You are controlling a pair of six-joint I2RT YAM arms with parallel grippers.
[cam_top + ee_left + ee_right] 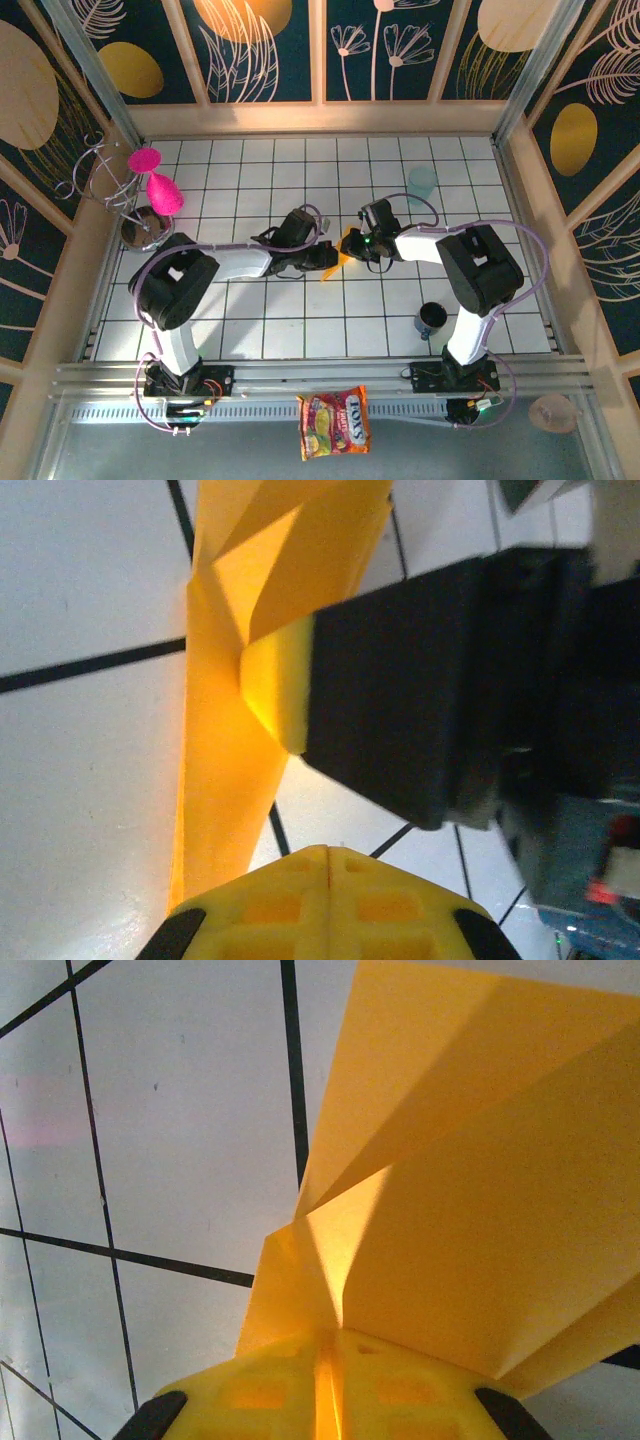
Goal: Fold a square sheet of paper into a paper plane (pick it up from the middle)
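Watching the folded paper [480, 1210] at mid-table: my right gripper [325, 1348] pinches its crease, my left gripper [328, 854] is closed beside it, gripping paper or not I cannot tell. Pulling apart could tear it or spring the folds

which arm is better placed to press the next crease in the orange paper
Left, probably. The right gripper is clamped on the folded paper, holding it; the left gripper is shut, its tips beside the paper's lower strip and seemingly not pinching it, free to press.
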